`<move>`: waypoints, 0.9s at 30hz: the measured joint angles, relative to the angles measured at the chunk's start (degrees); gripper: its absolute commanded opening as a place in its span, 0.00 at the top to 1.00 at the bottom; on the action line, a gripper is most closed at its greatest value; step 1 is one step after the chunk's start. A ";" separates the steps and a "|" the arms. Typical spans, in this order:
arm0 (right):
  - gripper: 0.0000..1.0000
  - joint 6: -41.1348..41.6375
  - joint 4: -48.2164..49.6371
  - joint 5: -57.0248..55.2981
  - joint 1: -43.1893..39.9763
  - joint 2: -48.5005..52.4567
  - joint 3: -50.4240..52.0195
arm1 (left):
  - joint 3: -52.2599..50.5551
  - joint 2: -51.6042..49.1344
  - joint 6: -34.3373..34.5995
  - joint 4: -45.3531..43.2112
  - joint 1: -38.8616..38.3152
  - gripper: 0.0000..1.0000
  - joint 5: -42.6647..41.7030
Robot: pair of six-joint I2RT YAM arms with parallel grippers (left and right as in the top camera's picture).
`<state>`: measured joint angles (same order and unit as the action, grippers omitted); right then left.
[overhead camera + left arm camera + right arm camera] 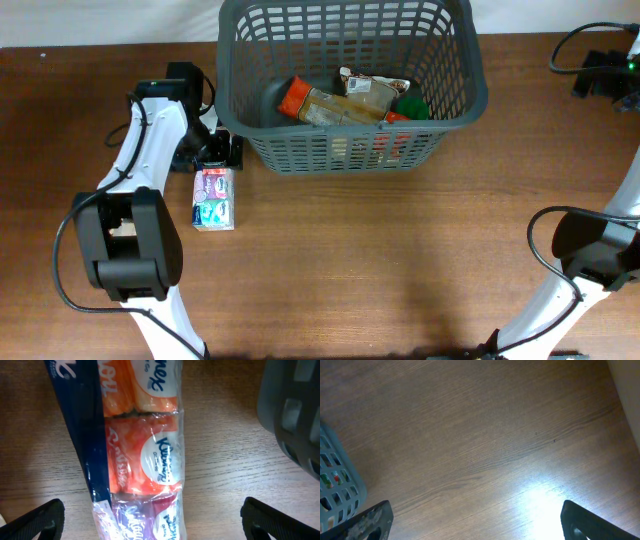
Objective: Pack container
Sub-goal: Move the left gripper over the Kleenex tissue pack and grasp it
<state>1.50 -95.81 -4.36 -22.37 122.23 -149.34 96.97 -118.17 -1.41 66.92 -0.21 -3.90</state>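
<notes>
One pack short of finishing, seemingly: hovering left claw (157,520), gaping wide, over the tissue pack (213,198) lying near-left of the part-filled container (350,152) on the far bench (400,270); holding right claw (475,520) wide, empty.

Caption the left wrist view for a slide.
Open left gripper poised over a tissue multipack on the table, basket at right.

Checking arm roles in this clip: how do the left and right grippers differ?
The left gripper hangs over a Kleenex tissue pack; the right gripper has only bare table beneath. The basket edges the left gripper's view on its right, the right gripper's on its left. Both are open, holding nothing.
</notes>
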 measured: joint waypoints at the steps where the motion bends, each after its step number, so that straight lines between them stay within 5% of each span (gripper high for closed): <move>1: 0.01 0.02 0.02 0.00 0.00 0.00 0.00 | 0.00 -0.15 0.00 -0.02 0.00 0.00 0.11; 22: 0.01 0.00 0.02 0.00 0.00 0.00 0.00 | 0.00 -7.19 1.46 -1.09 0.00 0.02 2.03; 27: 0.01 0.02 0.00 0.00 0.00 0.00 0.00 | 0.00 -7.21 1.53 -1.27 0.00 0.48 2.08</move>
<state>1.52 -95.81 -4.36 -22.37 122.23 -149.34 96.97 -125.38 0.12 65.65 -0.21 -1.83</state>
